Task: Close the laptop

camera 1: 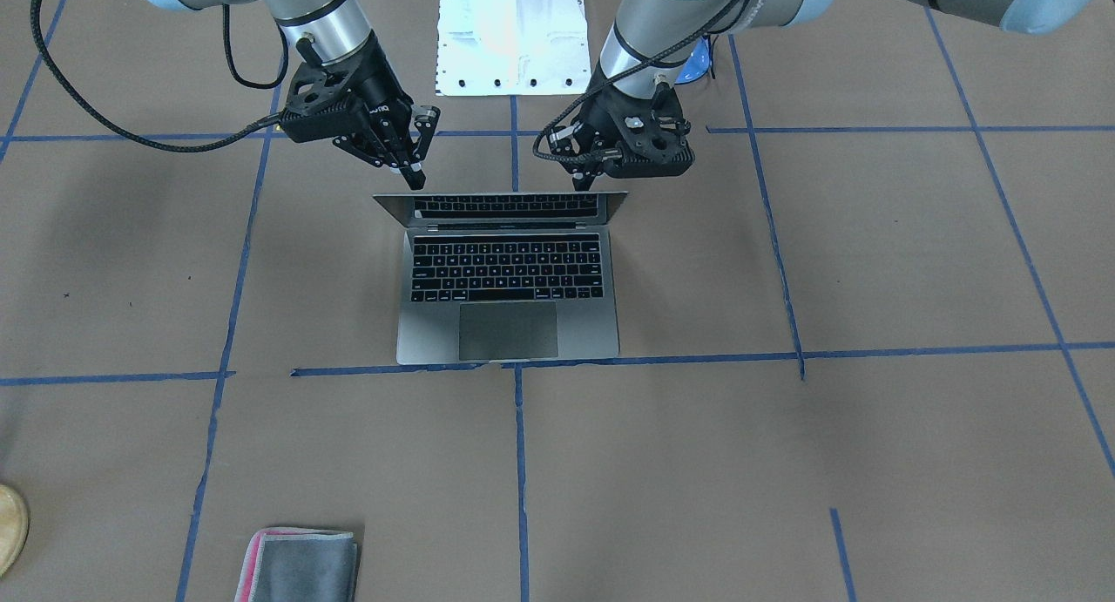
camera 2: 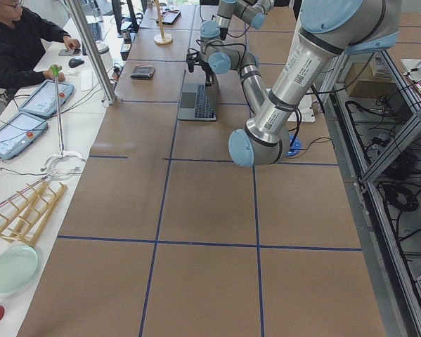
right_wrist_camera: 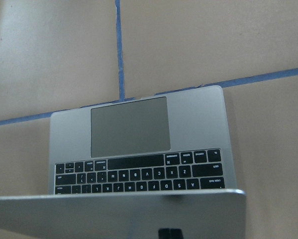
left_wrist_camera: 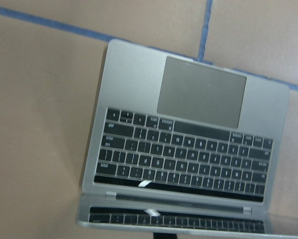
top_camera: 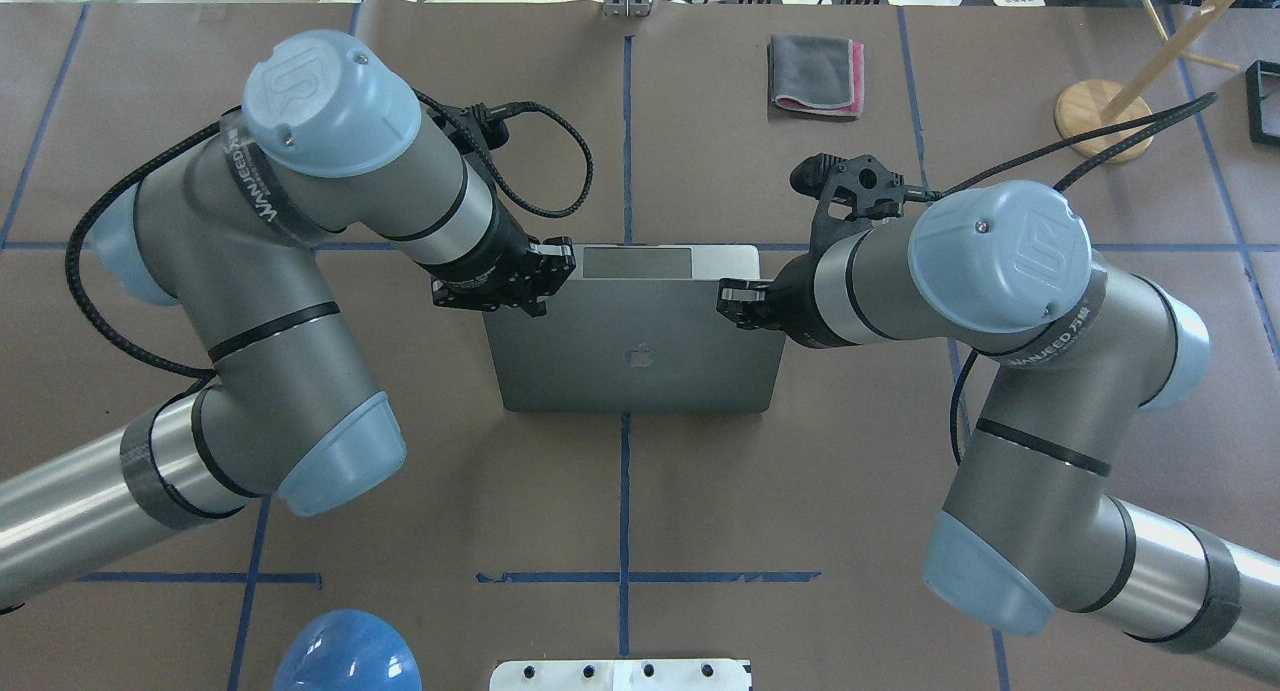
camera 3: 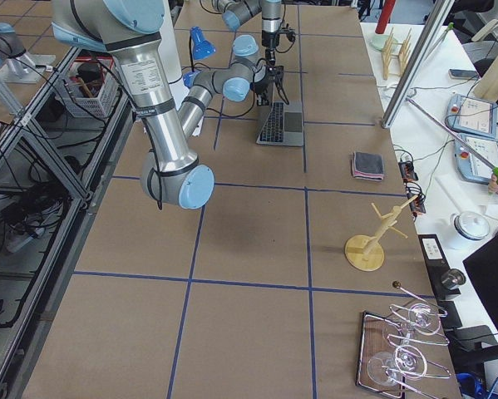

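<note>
Your left gripper [camera 1: 582,182] and right gripper [camera 1: 416,180], both clenched, sit at the top corners of the half-open laptop [camera 1: 508,345], apple logo [top_camera: 637,355] showing.

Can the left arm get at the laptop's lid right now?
Probably yes: the left gripper sits right at the top edge of the lid of the laptop, near one corner, with nothing between them.

Left arm [top_camera: 280,371] folding at elbow, elbow jutting outward, forearm angling in toward bench centre. Left end effector [camera 1: 582,182] pointing down, fingers pressing together into one tip. Right arm [top_camera: 1040,441] mirroring it: elbow out, wrist angling inward. Right end effector [camera 1: 416,180] tilting down, fingers likewise meeting in single tip. Both tips hanging level, well apart. Each wrist view showing only dark sliver of fingertip at bottom edge.
</note>
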Controlling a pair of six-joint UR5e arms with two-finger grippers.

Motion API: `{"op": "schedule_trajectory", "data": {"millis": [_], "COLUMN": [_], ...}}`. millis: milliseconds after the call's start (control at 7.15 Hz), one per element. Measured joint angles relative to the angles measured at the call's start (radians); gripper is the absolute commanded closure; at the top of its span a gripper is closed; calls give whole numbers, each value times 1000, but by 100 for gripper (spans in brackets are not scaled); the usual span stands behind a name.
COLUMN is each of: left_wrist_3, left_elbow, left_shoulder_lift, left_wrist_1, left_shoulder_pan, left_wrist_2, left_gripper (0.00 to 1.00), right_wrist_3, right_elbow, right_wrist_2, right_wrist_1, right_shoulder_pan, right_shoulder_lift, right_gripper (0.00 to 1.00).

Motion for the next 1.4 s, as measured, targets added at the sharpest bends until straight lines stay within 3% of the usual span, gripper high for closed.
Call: {"op": "schedule_trajectory", "data": {"millis": [559,978,1398], "left_wrist_3": [29,45,47], "left_elbow": [126,233,359], "left_shoulder_lift": [-21,-46,-66], "left_wrist_1": [-85,-153,-264], "left_shoulder_pan": [-32,-37,-39], "left_wrist_2": [0,0,0], "left_gripper": [100,100,100], "right_wrist_3": [-40,-51,-54], "right_elbow": [-200,-349,-449], "right_wrist_2": [17,41,55], "right_wrist_1": [8,96,115], "right_shoulder_pan": [56,101,123], "right_shoulder_lift": [121,172,238], "right_gripper": [100,100,100]}}
